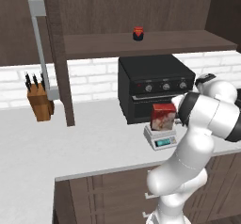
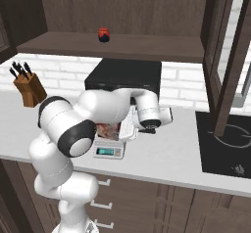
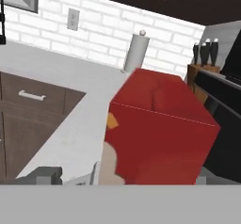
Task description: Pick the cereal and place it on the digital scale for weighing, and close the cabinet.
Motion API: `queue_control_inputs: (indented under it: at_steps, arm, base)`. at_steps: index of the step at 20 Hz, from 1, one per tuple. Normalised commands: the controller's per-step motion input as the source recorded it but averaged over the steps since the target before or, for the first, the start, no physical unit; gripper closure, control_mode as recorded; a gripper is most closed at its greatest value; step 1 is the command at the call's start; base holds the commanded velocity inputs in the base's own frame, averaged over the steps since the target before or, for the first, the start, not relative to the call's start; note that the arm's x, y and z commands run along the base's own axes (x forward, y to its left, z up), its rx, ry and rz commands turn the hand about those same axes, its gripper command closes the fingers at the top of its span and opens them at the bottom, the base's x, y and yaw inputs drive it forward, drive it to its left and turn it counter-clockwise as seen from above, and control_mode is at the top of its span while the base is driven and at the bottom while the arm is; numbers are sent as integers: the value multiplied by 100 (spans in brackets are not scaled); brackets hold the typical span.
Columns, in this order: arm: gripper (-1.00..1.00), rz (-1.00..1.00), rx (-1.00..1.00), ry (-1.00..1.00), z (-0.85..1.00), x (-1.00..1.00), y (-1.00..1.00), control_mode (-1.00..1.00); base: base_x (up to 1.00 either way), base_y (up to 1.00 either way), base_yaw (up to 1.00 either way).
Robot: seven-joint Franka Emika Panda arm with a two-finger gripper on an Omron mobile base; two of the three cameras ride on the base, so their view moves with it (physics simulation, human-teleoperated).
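Now the cereal (image 1: 163, 116) stands upright on the digital scale (image 1: 161, 138), directly ahead of the gripper, so the weighing step looks done. Box is red with a pale picture. Finger state: cannot tell. Cabinet (image 2: 226, 56) door open beyond the hand.

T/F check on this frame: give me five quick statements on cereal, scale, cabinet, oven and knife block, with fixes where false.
1. The cereal stands on the scale. True.
2. The cabinet doors are closed. False: a door hangs open on each side.
3. The scale sits in front of the oven. True.
4. The knife block is on the cabinet shelf. False: it is on the counter.
5. The cereal lies flat. False: it is upright.
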Motion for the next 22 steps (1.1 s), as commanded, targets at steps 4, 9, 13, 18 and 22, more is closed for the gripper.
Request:
queue_control_inputs:
  at_steps: [4,9,13,18,22]
  arm:
    - [-100,0,0,0,0,0,-30,-100]
    - [-100,0,0,0,0,0,-13,-100]
    - [-100,0,0,0,0,0,-39,-100]
    - [-100,0,0,0,0,0,-23,-100]
    - [-100,-3,0,-6,0,-52,-6,-100]
  base:
    - [0,0,0]
    - [0,0,0]
    - [0,0,0]
    - [0,0,0]
    - [0,0,0]
